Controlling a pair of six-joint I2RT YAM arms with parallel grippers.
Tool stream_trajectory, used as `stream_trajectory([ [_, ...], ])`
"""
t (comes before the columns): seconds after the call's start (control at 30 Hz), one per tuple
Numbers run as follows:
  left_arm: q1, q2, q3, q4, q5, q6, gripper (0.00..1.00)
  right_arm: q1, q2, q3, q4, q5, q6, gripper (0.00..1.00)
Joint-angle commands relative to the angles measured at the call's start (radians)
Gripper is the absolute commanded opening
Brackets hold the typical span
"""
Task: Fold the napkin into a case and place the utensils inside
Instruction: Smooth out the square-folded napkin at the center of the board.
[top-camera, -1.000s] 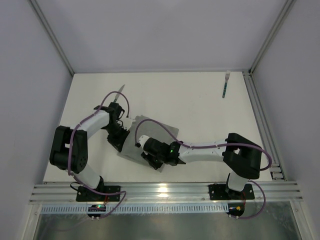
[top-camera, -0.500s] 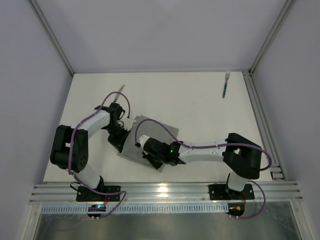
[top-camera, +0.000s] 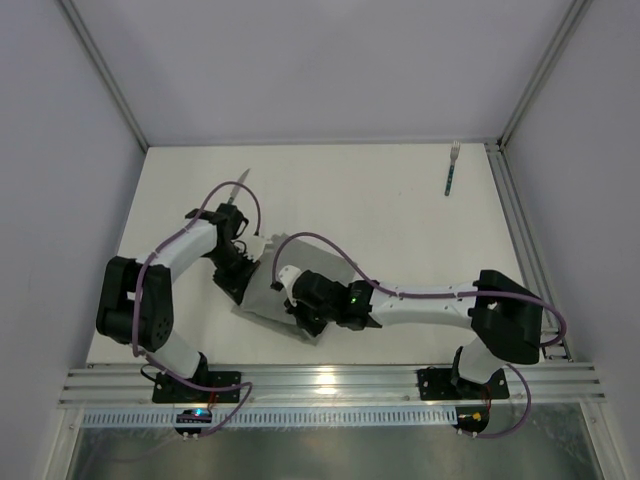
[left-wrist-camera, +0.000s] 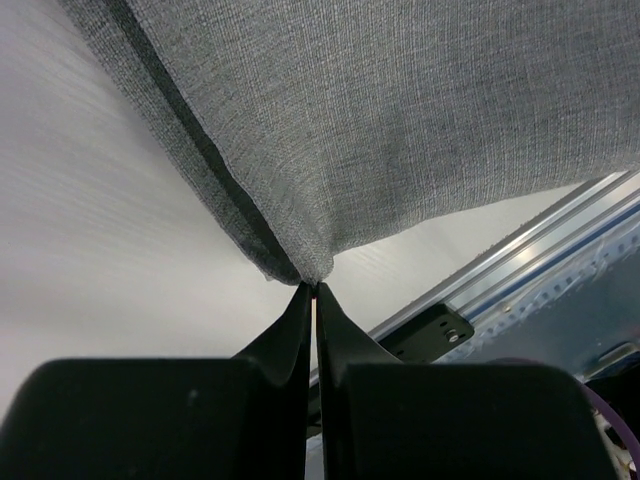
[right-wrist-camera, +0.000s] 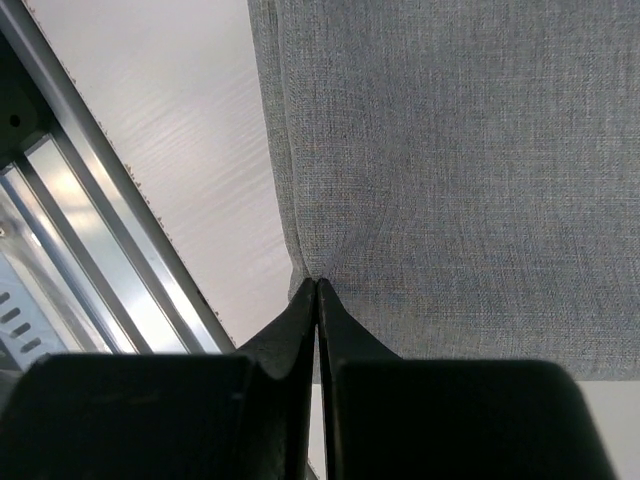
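The grey napkin (top-camera: 268, 300) lies folded on the table between my two arms. My left gripper (top-camera: 240, 280) is shut on its left corner; the left wrist view shows the jaws pinched on the cloth tip (left-wrist-camera: 312, 262). My right gripper (top-camera: 305, 318) is shut on the napkin's near edge; the right wrist view shows the fabric (right-wrist-camera: 450, 170) spreading away from the closed jaws (right-wrist-camera: 316, 285). The knife (top-camera: 237, 188) lies at the back left, partly hidden by the left arm's cable. The fork (top-camera: 452, 168) with teal handle lies at the back right.
An aluminium rail (top-camera: 330, 378) runs along the near table edge, also seen in the right wrist view (right-wrist-camera: 70, 260). A frame post (top-camera: 515, 230) borders the right side. White walls enclose the back and sides.
Both grippers have shifted the napkin slightly to the left and toward the near edge. The right arm's elbow has swung further right. Both stay shut on the cloth.
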Motion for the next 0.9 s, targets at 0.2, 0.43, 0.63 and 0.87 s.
stream_trajectory([
  [0.2,-0.001,-0.019,0.015,-0.082,-0.079,0.052,0.0,0.007,0.008,-0.062,0.052,-0.095,-0.013,0.03],
  [0.43,-0.002,0.05,-0.028,-0.079,-0.109,0.061,0.0,0.012,0.037,-0.1,0.123,-0.126,0.004,0.03],
  [0.63,-0.013,0.061,-0.044,-0.09,-0.107,0.084,0.0,0.01,0.05,-0.131,0.15,-0.126,0.007,0.03],
  [0.87,-0.018,0.046,-0.061,-0.068,-0.132,0.076,0.03,0.012,-0.01,-0.106,0.144,-0.129,0.012,0.5],
])
